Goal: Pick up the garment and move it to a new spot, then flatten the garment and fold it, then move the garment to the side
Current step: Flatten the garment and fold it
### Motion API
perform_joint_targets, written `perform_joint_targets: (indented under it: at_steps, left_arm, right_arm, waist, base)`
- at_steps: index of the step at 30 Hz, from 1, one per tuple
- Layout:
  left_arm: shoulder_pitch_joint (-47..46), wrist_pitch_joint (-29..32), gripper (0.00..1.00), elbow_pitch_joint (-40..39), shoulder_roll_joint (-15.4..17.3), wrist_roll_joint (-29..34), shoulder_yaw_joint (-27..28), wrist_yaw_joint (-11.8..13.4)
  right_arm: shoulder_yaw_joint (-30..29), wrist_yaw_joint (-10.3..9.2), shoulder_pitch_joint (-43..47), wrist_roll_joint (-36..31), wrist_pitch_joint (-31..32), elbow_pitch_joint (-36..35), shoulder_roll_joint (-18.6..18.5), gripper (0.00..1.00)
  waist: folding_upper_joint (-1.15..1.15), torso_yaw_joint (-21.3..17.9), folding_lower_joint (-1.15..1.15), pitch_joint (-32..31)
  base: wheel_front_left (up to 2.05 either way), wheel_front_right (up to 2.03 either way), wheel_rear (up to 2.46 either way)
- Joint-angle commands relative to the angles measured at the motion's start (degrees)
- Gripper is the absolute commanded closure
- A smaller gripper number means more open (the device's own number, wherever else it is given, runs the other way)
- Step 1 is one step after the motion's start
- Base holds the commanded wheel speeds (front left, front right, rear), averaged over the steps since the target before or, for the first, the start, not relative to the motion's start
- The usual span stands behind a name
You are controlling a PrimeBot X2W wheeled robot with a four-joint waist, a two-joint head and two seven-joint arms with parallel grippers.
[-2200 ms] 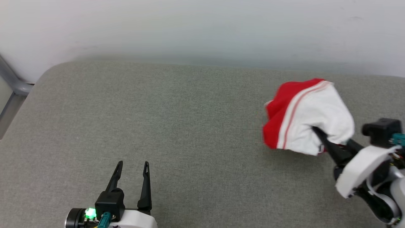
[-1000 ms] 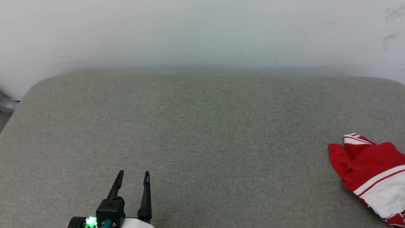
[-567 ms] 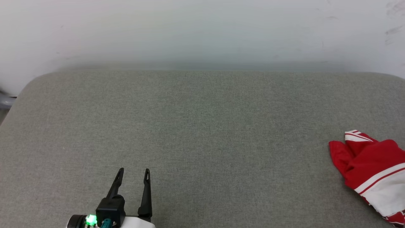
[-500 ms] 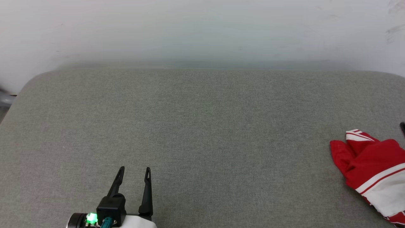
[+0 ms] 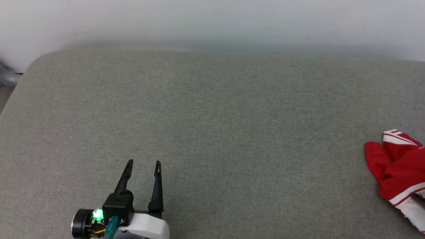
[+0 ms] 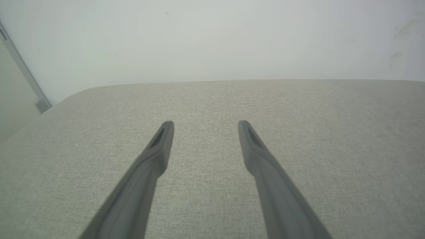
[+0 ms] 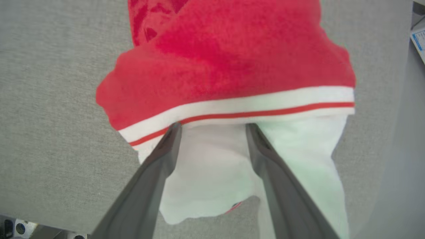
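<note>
**Garment bunched at the right edge of the grey surface, both grippers spread**

The garment (image 5: 396,164) is seen crumpled in a heap by the right edge of the surface (image 5: 212,116), toward the near right corner, and is cut off by the head view's border. Red cloth is folded over a white sleeve trimmed with a red-and-white stripe. The right gripper (image 7: 213,127) is held over the white sleeve with its fingers spread apart and their tips at the striped trim. Whether the cloth is touched cannot be told. The left gripper (image 5: 143,163) is held near the surface's front edge, left of centre and well apart from the garment, with its fingers also spread and nothing between them. A pale wall (image 5: 212,20) is seen beyond the far edge.
</note>
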Motion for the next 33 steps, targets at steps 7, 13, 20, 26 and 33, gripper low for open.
perform_joint_targets:
  at_steps: [7,13,20,26,33]
  left_arm:
    - [-2.4,-0.2,0.0,-0.2,0.0,-0.1,-0.6,0.3]
    - [-2.3,-0.2,0.0,0.2,0.0,-0.3,-0.4,0.6]
    - [-0.9,-0.2,0.0,0.8,0.0,-0.1,-0.2,0.4]
    - [0.5,-0.2,0.0,0.9,0.0,0.3,0.1,0.0]
    - [1.6,-0.1,0.0,0.7,0.0,0.2,-0.1,-0.2]
  right_arm:
    - [6.4,-0.05,-3.2,-1.8,-0.8,10.4,2.3,0.0]
    - [11.4,-0.05,-4.0,-0.4,-3.7,17.3,4.3,0.0]
    - [12.9,0.04,-8.0,3.0,-13.8,14.1,2.4,1.0]
    - [12.1,-0.06,-9.7,3.4,-19.8,5.8,-0.7,1.0]
    - [11.1,-0.06,-11.8,2.0,-21.4,-6.6,0.8,1.0]
  waist:
    - [0.0,1.8,0.0,3.3]
    - [0.0,2.0,0.0,3.4]
    - [0.0,0.6,0.0,0.7]
    - [0.0,-0.4,0.0,-2.3]
    - [0.0,0.4,0.0,-4.0]
  base:
    - [0.0,0.0,0.0]
    - [0.0,0.0,0.0]
    - [0.0,0.0,0.0]
    - [0.0,0.0,0.0]
    - [0.0,0.0,0.0]
